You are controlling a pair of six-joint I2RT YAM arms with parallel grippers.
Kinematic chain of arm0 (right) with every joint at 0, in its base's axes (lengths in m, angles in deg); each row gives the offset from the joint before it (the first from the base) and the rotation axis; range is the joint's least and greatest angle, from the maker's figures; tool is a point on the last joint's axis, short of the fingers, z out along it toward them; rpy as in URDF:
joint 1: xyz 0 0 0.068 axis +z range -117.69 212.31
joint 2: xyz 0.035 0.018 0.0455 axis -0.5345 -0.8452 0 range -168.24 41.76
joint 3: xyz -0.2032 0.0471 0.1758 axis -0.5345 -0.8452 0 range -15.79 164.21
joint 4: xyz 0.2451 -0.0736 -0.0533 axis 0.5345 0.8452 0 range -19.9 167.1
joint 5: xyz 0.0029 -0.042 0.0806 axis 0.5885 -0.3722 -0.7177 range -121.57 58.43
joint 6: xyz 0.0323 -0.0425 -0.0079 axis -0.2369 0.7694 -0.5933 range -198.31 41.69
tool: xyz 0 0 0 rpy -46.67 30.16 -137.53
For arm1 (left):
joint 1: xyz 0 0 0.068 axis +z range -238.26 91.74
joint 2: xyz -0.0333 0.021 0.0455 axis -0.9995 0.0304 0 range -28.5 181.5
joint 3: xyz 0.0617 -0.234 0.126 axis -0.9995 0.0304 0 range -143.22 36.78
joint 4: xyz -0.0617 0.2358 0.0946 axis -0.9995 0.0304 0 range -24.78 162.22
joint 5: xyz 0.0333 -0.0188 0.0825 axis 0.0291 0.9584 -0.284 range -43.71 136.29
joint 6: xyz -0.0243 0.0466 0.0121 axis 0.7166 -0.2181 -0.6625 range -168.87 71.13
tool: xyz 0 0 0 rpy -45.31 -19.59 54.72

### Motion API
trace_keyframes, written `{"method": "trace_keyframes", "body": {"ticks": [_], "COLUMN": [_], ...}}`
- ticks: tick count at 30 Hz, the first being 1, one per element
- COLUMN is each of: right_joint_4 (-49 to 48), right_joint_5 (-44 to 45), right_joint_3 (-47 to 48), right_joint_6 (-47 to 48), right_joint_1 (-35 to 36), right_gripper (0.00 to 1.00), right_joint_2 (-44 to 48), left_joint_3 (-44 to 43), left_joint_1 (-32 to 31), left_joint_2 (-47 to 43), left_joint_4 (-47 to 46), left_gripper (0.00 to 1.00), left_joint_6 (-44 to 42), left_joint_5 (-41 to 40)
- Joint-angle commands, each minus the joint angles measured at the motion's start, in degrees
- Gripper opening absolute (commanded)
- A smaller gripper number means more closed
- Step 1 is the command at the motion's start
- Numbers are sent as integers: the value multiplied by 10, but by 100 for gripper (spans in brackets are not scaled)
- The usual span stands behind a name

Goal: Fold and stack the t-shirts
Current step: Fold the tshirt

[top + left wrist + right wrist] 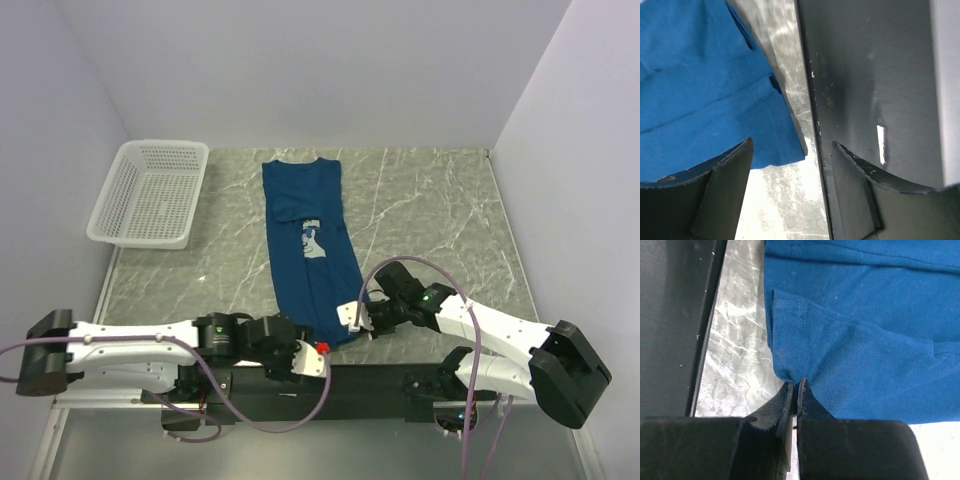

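Note:
A dark blue t-shirt (305, 240) lies folded into a long strip down the middle of the table, pale print (313, 238) showing at its middle. My right gripper (357, 318) is shut on the t-shirt's near right hem corner; in the right wrist view the closed fingertips (795, 386) pinch the blue cloth (855, 335). My left gripper (312, 358) is open and empty, just off the shirt's near left corner. The left wrist view shows that corner (710, 95) lying flat on the table between and beyond my spread fingers (730, 170).
A white mesh basket (150, 192) stands at the far left of the grey marble table (430, 210). The black base rail (370, 378) runs along the near edge right by both grippers. White walls close in the sides and back.

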Motion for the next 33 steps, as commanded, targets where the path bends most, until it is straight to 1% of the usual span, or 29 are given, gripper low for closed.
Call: {"method": "trace_keyframes", "body": {"ticks": [1,2,3,5,12,16,17,18,19,20,21,23,24,25,29,32,33], "right_joint_4": [16,17,17,17,18,23,23,24,25,26,28,36,39,41,70,87,88], "right_joint_5": [-46,-49,-51,-56,-66,-68,-68,-68,-68,-68,-70,-73,-76,-77,-92,-96,-96], "right_joint_3": [23,24,24,25,26,27,27,27,27,27,27,29,35,39,78,124,146], "right_joint_6": [-9,-10,-10,-13,-14,-12,-12,-12,-12,-12,-11,-10,-10,-15,-23,-40,-48], "right_joint_1": [-12,-13,-13,-16,-24,-26,-26,-27,-27,-28,-31,-33,-40,-42,-63,-76,-81], "right_gripper": [0,0,0,0,0,0,0,0,0,0,0,0,0,0,0,0,0], "right_joint_2": [13,14,14,18,23,25,28,28,29,31,32,35,37,38,33,9,0], "left_joint_3": [7,6,4,4,24,35,36,34,33,32,30,29,29,28,35,40,41], "left_joint_1": [-28,-31,-33,-33,-33,-29,-27,-25,-24,-23,-22,-23,-22,-22,-20,15,51], "left_joint_2": [43,76,93,133,207,248,256,258,258,254,247,213,197,163,77,18,8], "left_joint_4": [-68,-74,-81,-91,-125,-147,-150,-150,-147,-145,-143,-136,-134,-130,-107,-110,-117], "left_gripper": [68,67,64,61,57,43,37,28,24,20,10,1,1,1,1,0,0], "left_joint_6": [25,28,31,35,44,49,49,49,50,49,46,46,46,44,7,-18,-26], "left_joint_5": [-65,-83,-95,-122,-156,-187,-193,-196,-206,-208,-208,-197,-189,-181,-101,-50,-25]}}
